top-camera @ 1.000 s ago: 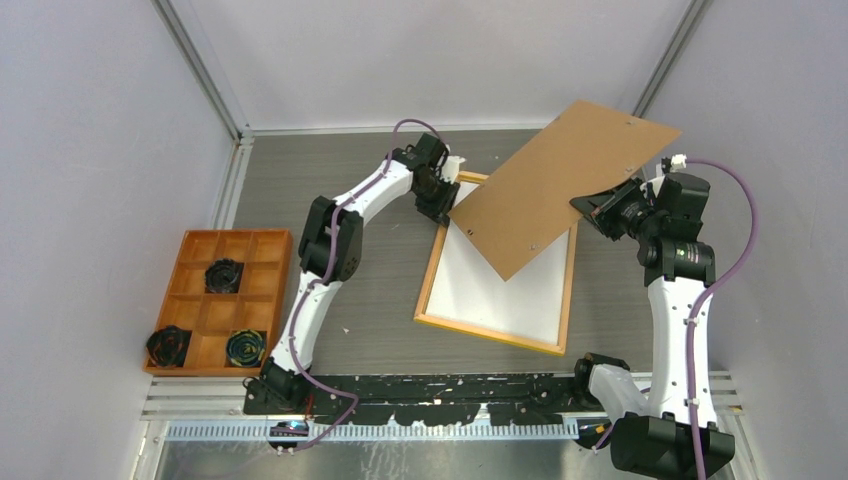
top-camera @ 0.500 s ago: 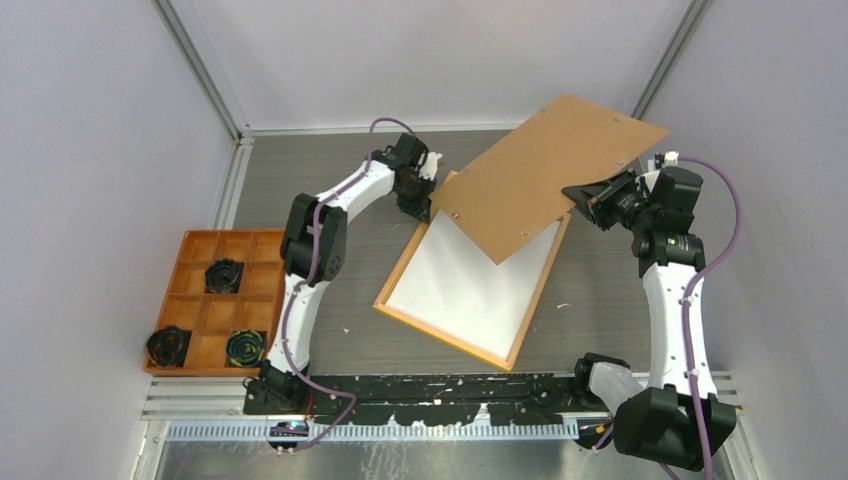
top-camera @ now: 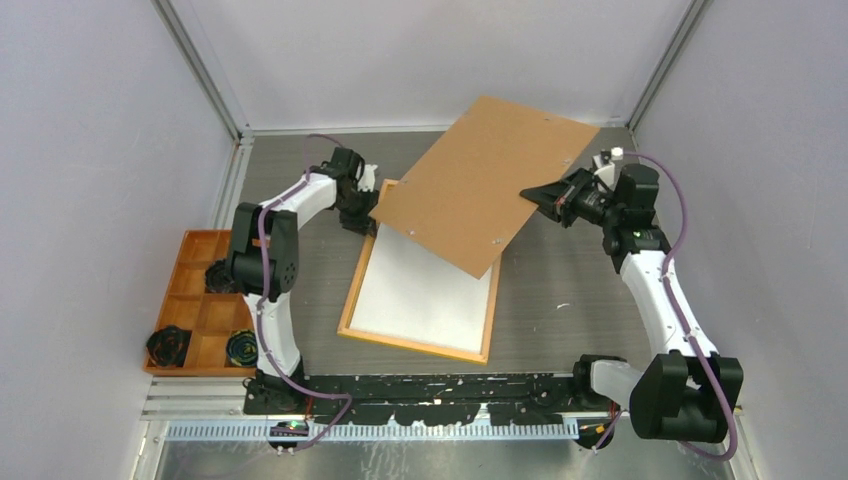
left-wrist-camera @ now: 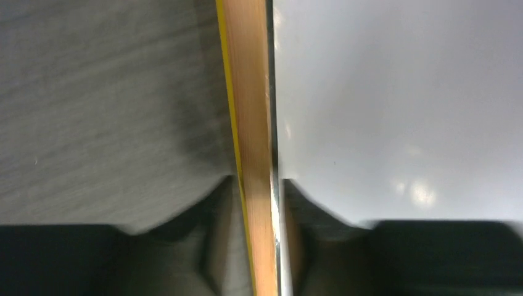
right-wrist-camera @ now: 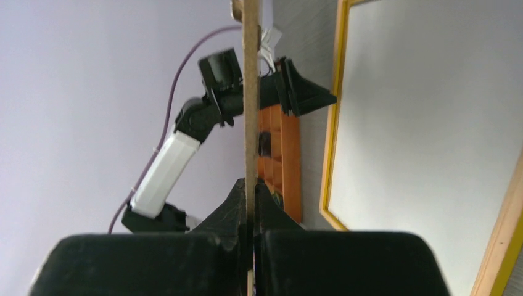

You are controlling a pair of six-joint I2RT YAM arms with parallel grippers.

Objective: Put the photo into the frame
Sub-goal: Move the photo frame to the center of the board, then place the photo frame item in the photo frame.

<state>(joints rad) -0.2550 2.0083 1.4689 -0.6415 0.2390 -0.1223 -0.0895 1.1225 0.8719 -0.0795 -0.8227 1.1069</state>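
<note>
The right gripper (right-wrist-camera: 251,185) is pinched tight on one edge of the brown backing board (top-camera: 480,180), and this thin grip is the first weak place: the board is wide and is held at one edge only, so it can turn or slide between the fingers. The board hangs tilted over the far part of the frame (top-camera: 410,345) and is turned against it, its sides not parallel to the rails; if it goes down like this, it will probably sit on the rails and not drop inside. Whether its low corner already touches the white sheet below I cannot tell. This sheet lies inside the frame and I take it for the photo (top-camera: 420,285), face down; a dragging corner can crease it or push it out of place. The left gripper (left-wrist-camera: 258,185) has its fingers open around the frame's rail near the far left corner, and a push from the board can swing the frame on the table (top-camera: 560,280)
</note>
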